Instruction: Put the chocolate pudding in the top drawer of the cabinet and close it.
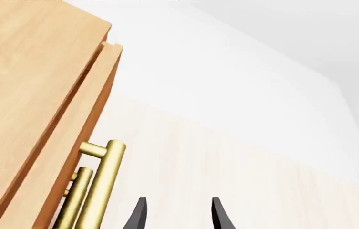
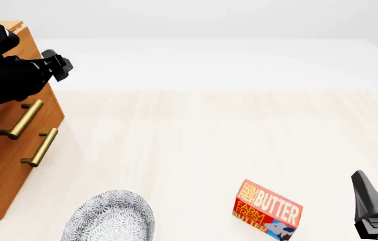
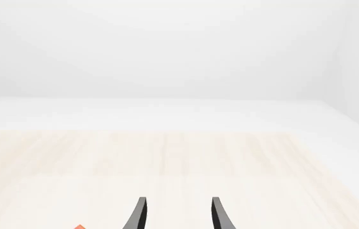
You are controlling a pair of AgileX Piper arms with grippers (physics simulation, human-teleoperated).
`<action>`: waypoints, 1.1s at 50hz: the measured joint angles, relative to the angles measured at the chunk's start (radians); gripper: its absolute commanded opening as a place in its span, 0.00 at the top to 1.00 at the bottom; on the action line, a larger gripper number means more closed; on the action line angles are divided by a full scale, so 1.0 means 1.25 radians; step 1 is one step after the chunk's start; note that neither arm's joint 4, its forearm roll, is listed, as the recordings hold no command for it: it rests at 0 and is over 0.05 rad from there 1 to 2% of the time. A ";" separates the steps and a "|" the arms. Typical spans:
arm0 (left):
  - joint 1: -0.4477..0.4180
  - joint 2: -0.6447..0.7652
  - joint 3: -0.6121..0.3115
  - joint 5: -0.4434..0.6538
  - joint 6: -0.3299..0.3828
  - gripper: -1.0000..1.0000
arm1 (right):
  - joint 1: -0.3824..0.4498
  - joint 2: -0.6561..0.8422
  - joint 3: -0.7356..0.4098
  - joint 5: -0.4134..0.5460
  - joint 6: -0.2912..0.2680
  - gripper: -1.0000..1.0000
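Cabinet [image 2: 1, 165] sat at the table's [image 2: 196, 145] 9 o'clock edge, both drawers looking shut, so no contents on show. Top drawer [image 2: 38, 108] handle [image 2: 21, 119] was just under the left gripper [image 1: 176, 214], whose fingers stood apart holding nothing. Right gripper [image 3: 176, 214] hovered at 4 o'clock, fingers apart too, empty. Plate [image 2: 108, 217] at 7 o'clock was bare, a butter box [image 2: 267, 205] at 5. Couldn't spot the pudding anywhere. Loads of free tabletop through the middle and far side.

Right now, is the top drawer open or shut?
Shut, or very nearly: the top drawer front sits flush with the lower drawer in the front view. The left gripper hovers beside it, open.
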 measured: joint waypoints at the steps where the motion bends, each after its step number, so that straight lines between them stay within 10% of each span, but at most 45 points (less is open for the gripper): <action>1: 0.002 0.000 0.001 -0.001 0.001 0.00 | 0.000 0.000 0.000 0.000 0.000 0.00; 55: 0.099 -0.061 0.055 -0.007 0.056 0.00 | 0.001 0.000 0.000 0.000 0.000 0.00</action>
